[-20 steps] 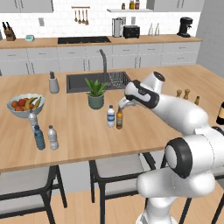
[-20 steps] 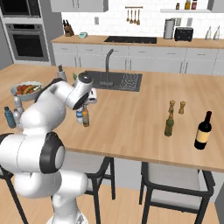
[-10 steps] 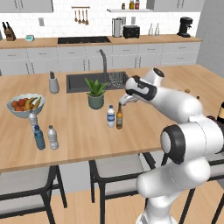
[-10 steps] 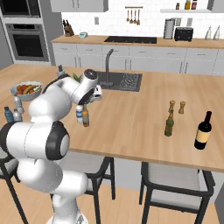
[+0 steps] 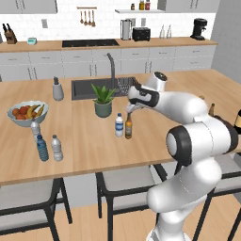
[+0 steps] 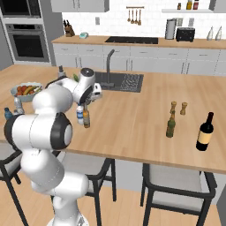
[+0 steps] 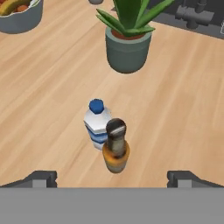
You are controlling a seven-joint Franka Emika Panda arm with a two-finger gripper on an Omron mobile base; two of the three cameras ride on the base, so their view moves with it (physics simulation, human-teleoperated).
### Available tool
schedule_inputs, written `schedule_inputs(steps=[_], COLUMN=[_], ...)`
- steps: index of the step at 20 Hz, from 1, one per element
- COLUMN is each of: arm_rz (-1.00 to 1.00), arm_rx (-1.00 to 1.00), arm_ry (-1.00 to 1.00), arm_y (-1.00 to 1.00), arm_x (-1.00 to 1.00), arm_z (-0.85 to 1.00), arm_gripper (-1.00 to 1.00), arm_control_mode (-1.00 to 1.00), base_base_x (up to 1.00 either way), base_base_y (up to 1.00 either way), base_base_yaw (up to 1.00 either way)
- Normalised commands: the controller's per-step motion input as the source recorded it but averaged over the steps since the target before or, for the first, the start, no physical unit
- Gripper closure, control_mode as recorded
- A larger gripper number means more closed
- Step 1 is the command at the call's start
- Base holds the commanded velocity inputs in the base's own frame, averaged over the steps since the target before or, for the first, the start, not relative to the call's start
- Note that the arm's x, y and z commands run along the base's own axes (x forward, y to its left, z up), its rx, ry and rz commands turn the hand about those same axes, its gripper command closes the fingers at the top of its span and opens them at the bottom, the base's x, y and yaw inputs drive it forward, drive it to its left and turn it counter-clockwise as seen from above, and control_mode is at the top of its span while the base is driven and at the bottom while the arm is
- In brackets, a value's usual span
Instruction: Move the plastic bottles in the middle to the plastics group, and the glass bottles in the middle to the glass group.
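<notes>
Open gripper above two bottles in the middle of the island counter.
Its jaws stand spread wide, grasping nothing. Just below and left of its midline stands the blue-capped plastic water bottle; the brown glass bottle stands close by that bottle's right side, directly under the gripper. Beyond both sits a potted plant.

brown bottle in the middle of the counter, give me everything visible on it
The brown bottle is slim dark amber glass by the look, with a long neck, a dark cap and a yellowish label round its body. It stands upright on the wooden counter, right beside a small water bottle; contact between them cannot be told. A potted plant stands behind. The open gripper hovers above it, not touching.
</notes>
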Motion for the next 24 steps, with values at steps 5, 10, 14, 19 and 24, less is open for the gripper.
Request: schedule_inputs(steps=[5, 10, 14, 19, 24], arm_rz=[0.0, 0.0, 0.0, 0.0, 0.0], arm_rx=[-0.02, 0.0, 0.0, 0.0, 0.0], arm_ry=[0.0, 0.0, 0.0, 0.0, 0.0], arm_y=[0.14, 0.02, 0.02, 0.03, 0.0], arm_x=[0.16, 0.15, 0.29, 0.36, 0.1], arm_z=[-0.12, -0.28, -0.12, -0.05, -0.09], arm_gripper=[-1.0, -1.0, -1.0, -1.0, -1.0], arm_control_mode=[-1.0, -1.0, -1.0, -1.0, -1.0], base_base_x=[0.0, 0.0, 0.0, 0.0, 0.0], base_base_y=[0.0, 0.0, 0.0, 0.0, 0.0], base_base_yaw=[0.0, 0.0, 0.0, 0.0, 0.0])
